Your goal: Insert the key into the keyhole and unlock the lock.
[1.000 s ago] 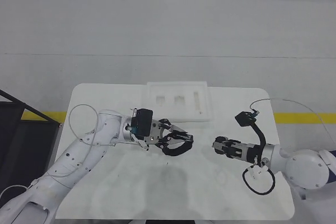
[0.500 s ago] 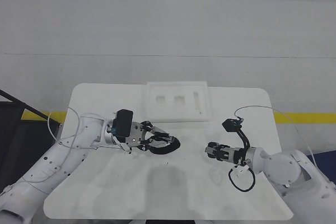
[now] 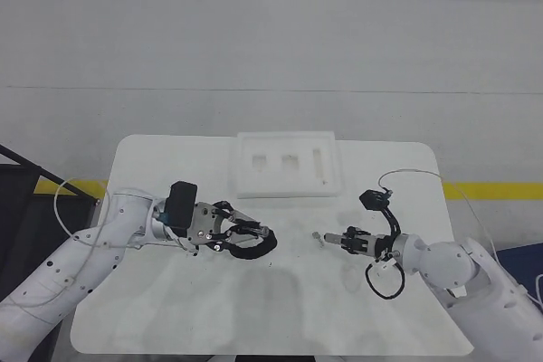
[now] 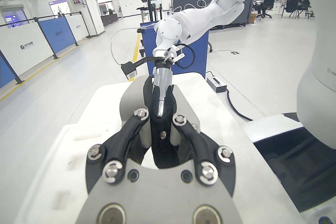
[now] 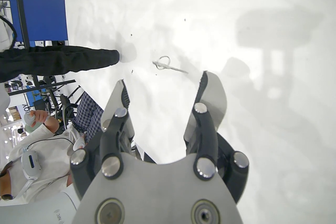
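Top view, and the two arms face each other across the white table (image 3: 163, 299)! On one side the left gripper (image 3: 270, 241) is held high near the middle, its black fingers (image 4: 157, 151) pressed together right to the tips. Left wrist view puts a shiny silver bar (image 4: 161, 93) in line with those pads, and whether it is gripped or merely beyond them, can't tell. Over to the right gripper (image 5: 163, 79): metal-backed fingers spread wide above the tabletop. And there's the small grey metal key with a looped end (image 5: 166, 65), lying flat on the table just ahead of the right fingertips, well below the left gripper's tip and apart from it. At the far edge sits the white foam tray with moulded recesses (image 3: 244, 185), well apart from the key
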Robot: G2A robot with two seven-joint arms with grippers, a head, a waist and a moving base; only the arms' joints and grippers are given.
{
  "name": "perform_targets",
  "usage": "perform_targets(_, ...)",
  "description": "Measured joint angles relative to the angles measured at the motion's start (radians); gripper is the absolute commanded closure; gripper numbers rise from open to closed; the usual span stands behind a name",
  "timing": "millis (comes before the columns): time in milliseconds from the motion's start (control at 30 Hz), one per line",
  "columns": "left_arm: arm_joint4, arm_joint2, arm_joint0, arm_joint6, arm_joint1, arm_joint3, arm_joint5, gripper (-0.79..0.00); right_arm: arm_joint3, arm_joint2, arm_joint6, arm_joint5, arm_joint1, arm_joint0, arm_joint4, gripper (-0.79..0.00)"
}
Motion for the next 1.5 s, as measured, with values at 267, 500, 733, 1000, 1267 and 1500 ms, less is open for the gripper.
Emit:
perform_targets(267,-0.004,0.031,-0.012,0.018,0.008,0.003,0.018,0.0,-0.1,0.123,0.061,-0.101,0.015,-0.037,0.083,-0.382)
perform_targets(500,0.027,0.08,-0.043,0.044,-0.006,0.026,0.044,0.0,-0.175,0.19,0.149,-0.221,0.025,-0.05,0.11,0.0)
perform_targets(733,0.037,0.126,-0.081,0.072,-0.028,0.045,0.072,0.0,-0.194,0.217,0.155,-0.262,0.027,-0.053,0.126,0.0)
perform_targets(1000,0.054,0.152,-0.102,0.098,-0.047,0.044,0.098,0.0,-0.231,0.206,0.113,-0.291,0.022,-0.056,0.146,0.0)
perform_targets(1267,0.055,0.183,-0.108,0.109,-0.07,0.043,0.109,0.0,-0.256,0.121,0.045,-0.292,0.001,-0.017,0.166,0.0)
perform_targets(1500,0.06,0.199,-0.119,0.111,-0.09,0.048,0.111,0.0,-0.264,0.071,0.02,-0.265,-0.014,0.008,0.187,0.0)
